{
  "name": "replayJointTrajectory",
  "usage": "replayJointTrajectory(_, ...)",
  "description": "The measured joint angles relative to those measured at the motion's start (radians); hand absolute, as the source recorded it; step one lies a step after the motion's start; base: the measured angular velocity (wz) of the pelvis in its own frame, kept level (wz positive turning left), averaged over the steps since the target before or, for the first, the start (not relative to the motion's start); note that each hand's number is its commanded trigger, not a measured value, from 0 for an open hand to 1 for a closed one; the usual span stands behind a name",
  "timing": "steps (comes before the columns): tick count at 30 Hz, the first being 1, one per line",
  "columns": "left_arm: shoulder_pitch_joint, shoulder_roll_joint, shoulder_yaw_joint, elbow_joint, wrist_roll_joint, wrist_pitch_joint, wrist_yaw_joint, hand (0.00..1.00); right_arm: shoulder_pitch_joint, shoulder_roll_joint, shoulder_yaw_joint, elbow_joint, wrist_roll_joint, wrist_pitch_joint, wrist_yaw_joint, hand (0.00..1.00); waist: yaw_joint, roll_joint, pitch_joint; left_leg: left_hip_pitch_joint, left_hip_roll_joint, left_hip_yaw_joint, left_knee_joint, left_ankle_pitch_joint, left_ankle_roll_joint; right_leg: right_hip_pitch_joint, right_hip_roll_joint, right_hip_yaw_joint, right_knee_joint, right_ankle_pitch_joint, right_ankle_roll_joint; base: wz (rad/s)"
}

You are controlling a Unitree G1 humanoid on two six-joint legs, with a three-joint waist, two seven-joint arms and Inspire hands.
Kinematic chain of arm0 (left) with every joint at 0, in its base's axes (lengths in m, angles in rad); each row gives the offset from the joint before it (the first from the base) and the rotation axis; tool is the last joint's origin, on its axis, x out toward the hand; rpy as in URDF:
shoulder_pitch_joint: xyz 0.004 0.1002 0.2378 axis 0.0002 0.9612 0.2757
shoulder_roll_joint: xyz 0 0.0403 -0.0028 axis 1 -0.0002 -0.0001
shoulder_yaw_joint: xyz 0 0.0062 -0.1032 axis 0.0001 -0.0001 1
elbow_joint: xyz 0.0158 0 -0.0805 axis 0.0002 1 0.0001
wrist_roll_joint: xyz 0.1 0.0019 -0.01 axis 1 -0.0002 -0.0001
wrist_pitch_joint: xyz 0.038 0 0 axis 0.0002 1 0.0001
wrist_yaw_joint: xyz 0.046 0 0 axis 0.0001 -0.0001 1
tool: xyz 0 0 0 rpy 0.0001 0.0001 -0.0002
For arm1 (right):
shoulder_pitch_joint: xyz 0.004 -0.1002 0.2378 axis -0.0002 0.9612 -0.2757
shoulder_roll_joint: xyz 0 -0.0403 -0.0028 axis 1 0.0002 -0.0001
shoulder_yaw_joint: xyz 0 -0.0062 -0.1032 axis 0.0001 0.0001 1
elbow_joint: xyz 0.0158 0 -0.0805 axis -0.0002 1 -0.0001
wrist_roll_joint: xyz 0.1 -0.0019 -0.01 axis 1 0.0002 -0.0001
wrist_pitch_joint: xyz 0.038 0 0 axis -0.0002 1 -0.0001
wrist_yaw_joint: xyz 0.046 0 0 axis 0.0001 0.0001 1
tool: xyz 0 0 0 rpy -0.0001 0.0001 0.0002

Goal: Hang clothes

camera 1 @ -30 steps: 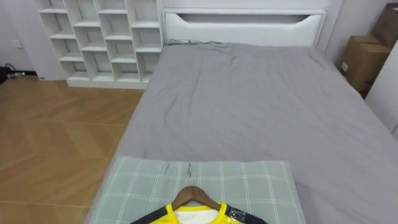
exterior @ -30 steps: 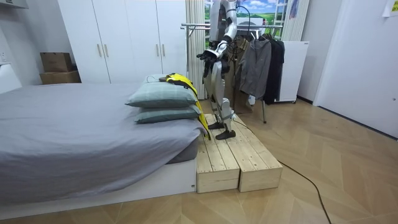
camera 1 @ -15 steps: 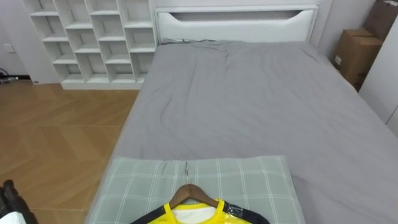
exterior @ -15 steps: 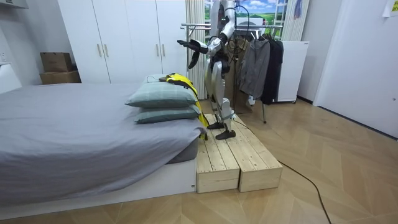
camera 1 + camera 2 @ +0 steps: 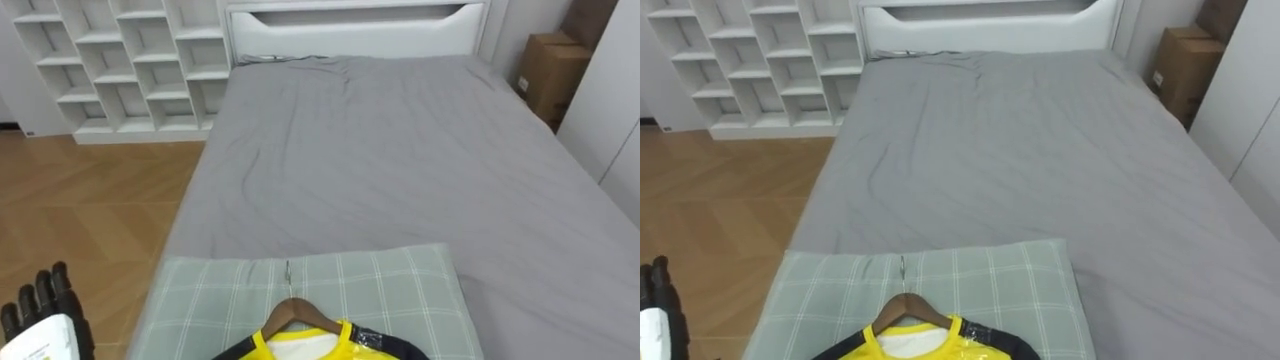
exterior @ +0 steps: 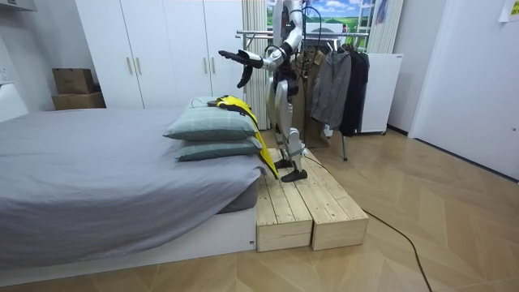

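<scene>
One yellow shirt on pillow, well right of left hand.

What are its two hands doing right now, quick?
Left hand: open, fingers straight, holding nothing.
Right hand: cannot be told from the room view.

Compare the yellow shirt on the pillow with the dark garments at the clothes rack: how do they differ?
Colour: the yellow shirt with dark trim is bright; the grey and black garments are dull. Pose: the shirt lies on the pale green checked pillow; the garments hang upright at the metal clothes rack. Place: the shirt is before the robot; the garments behind it. Both are clothes.
</scene>
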State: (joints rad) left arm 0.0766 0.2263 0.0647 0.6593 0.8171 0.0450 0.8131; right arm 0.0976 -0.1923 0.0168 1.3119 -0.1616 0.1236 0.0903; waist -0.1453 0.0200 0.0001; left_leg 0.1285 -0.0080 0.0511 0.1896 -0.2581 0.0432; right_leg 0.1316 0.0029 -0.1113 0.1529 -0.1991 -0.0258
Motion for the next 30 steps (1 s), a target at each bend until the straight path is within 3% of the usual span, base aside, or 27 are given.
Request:
replayJointTrajectory(8,-0.001,-0.001,-0.013,0.012,0.002,0.007,-0.076,0.0,0.003,0.003,-0.011,-0.002,-0.01,0.006,-0.004,0.0,-0.027,-0.012,0.0005,-0.004,0.003,0.002,0.006,0.0,0.0,0.0,0.002,-0.004,0.003,0.0,0.0,-0.01)
replayJointTrajectory(18,-0.008,-0.003,-0.079,0.015,0.085,0.058,-0.15,0.0,0.06,0.003,-0.018,0.016,0.001,0.031,0.001,0.0,-0.058,0.011,0.0012,-0.009,0.009,0.014,0.008,0.0,0.0,-0.013,0.004,0.007,0.016,0.002,-0.002,-0.01)
replayJointTrajectory(24,-0.042,-0.003,-0.115,0.086,0.087,0.056,-0.193,0.0,0.046,0.003,-0.017,0.005,0.005,0.03,0.023,0.0,-0.073,0.003,0.0061,-0.001,0.01,0.026,-0.002,0.0,0.0,-0.012,0.006,0.019,0.019,0.002,-0.002,-0.07)
replayJointTrajectory(30,-0.043,-0.003,-0.118,0.123,0.087,0.057,-0.198,0.0,0.047,0.003,-0.018,0.008,0.018,0.031,0.03,0.0,-0.076,-0.005,0.0044,0.002,0.01,0.028,0.0,0.0,0.0,-0.012,0.006,0.02,0.018,0.002,-0.002,0.0)
